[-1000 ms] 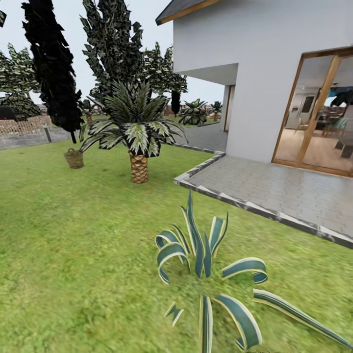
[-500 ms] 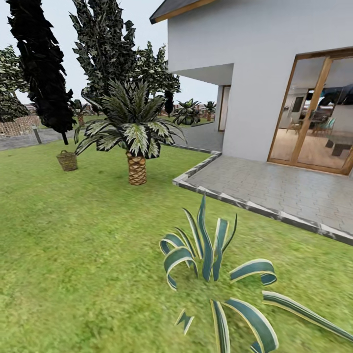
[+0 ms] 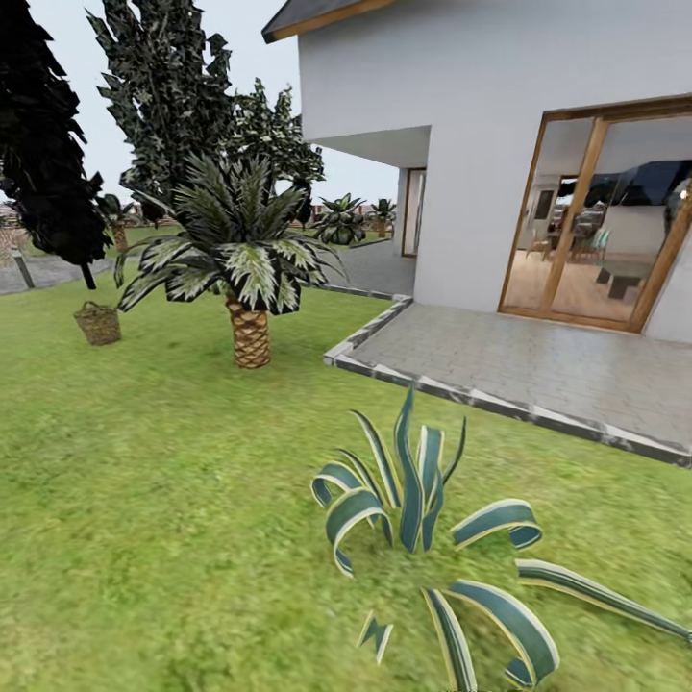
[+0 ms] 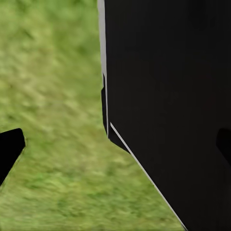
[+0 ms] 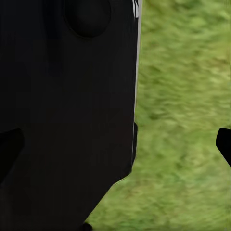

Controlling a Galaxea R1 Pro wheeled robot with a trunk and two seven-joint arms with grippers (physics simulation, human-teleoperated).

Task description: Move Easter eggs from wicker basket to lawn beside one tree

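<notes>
Head view: brown woven wicker basket (image 3: 98, 323) sat far off on mottled green lawn (image 3: 144, 500), beside short scaly-trunked palm (image 3: 248, 332). Eggs not discernible. My hands: dark finger tips at wrist-view edges, apparently apart, empty. Judged: drive closer, skirt striped spiky plant (image 3: 423, 519).

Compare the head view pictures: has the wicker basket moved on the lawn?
No. The wicker basket keeps its place left of the short palm on the lawn; both slide left together, so the camera moved.
</notes>
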